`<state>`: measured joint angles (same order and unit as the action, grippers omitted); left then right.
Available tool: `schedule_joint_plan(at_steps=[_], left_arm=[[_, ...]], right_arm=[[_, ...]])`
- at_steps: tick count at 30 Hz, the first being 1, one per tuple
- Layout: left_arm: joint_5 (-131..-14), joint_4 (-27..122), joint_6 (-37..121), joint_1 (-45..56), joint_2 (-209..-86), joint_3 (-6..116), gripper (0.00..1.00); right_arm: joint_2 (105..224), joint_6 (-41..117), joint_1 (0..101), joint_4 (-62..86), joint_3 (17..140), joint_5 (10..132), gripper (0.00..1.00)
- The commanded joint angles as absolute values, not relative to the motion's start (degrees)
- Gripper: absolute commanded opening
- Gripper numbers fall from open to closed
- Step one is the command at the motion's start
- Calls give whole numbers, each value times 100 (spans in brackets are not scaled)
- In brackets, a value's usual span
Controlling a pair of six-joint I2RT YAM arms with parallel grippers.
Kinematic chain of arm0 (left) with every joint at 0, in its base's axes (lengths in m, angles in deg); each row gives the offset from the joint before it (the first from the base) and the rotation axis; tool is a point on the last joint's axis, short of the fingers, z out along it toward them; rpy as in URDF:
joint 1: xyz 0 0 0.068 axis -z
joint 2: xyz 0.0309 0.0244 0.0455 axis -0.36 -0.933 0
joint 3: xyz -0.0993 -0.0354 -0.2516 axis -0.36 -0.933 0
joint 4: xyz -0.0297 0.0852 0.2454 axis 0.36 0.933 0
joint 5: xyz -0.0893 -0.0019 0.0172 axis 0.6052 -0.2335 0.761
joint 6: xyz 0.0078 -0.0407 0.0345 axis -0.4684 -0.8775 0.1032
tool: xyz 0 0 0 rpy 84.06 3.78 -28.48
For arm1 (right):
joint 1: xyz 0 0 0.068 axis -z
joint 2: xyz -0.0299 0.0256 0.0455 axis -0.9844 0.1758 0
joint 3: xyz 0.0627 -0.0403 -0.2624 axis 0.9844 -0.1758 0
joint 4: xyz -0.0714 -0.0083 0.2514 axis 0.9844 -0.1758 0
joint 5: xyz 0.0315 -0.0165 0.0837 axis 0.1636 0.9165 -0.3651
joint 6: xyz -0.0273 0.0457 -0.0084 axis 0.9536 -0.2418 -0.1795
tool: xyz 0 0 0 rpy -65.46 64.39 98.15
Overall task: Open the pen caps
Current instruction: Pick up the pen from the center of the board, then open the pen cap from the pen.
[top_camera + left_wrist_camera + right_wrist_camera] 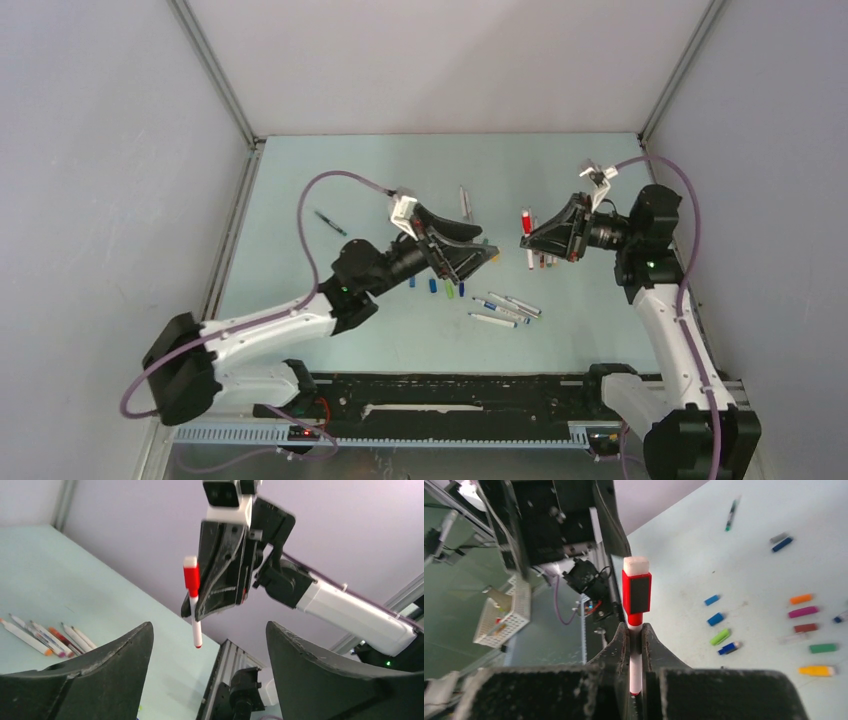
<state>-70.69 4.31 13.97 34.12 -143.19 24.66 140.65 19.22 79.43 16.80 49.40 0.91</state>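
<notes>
My right gripper (635,630) is shut on the white barrel of a pen and holds it in the air. The pen's red cap (636,592) sits on it and sticks out past the fingertips. In the top view this gripper (527,240) points left with the red cap (526,222) above it. My left gripper (478,255) faces it, a short gap away, open and empty. In the left wrist view its fingers (100,675) stand wide apart, and the red-capped pen (191,577) hangs ahead between them. Several loose pen caps (720,636) lie on the table.
Uncapped pens (505,310) lie in front of the grippers, and more pens (540,260) lie under the right gripper. A dark pen (330,222) and a grey pen (464,203) lie farther back. Loose caps (449,290) sit below the left gripper. White walls enclose the table.
</notes>
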Motion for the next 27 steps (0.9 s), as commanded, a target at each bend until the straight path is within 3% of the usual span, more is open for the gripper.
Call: schedule_joint_plan(at_steps=[1, 2, 4, 27], left_arm=[[-7673, 1276, 2532, 3419, -13420, 2338, 91], [-7772, 1400, 2613, 3418, -13275, 2325, 98], [-7880, 1522, 2731, 3403, -13061, 2288, 100], [-8067, 1566, 2338, 3344, -12979, 2469, 100]], right_arm=[[13574, 2872, 8308, 1328, 4811, -364, 0], [13515, 2864, 8372, 1372, 4760, -426, 0], [13434, 2919, 8440, 1372, 4689, -499, 0], [13097, 3373, 8576, 1156, 4285, -798, 0]])
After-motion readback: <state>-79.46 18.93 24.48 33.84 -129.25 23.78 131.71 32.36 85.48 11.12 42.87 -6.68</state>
